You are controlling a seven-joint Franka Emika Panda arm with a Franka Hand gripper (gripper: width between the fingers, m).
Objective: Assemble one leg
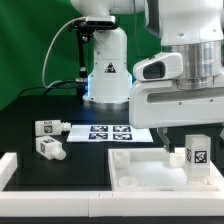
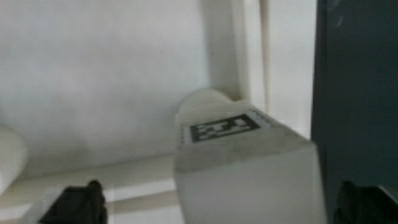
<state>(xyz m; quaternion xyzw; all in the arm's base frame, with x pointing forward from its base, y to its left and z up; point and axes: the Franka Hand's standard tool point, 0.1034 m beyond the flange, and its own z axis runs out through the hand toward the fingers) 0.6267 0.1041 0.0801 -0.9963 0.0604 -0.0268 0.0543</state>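
Exterior view first: where is the leg [image 1: 195,152]?

Upright at the panel [image 1: 135,168], on the panel's end toward the exterior view's right. Its tag faces the camera, and the arm [image 1: 185,85] hangs directly above it. Whether it sits in one of the panel's sockets I cannot tell.

And the pincer [image 2: 217,202]?

In the wrist view its two dark fingertips [image 2: 71,203] stand well apart, with the leg between them. Bare panel shows between that fingertip and the leg, so the jaws are spread wider than the leg and not clamped on it. The other fingertip blends into the black surface [image 2: 356,70], so contact on that side is unclear.

What else lies around the panel?

The marker board [image 1: 110,132] lies flat just beyond the panel's far edge. A second leg [image 1: 47,127] and a third leg [image 1: 50,149] rest on the surface, well apart from the panel toward the exterior view's left. The robot's base [image 1: 108,72] stands behind the panel, past the marker board.

And on the panel itself?

Raised rims and a shallow recess show beside the leg.
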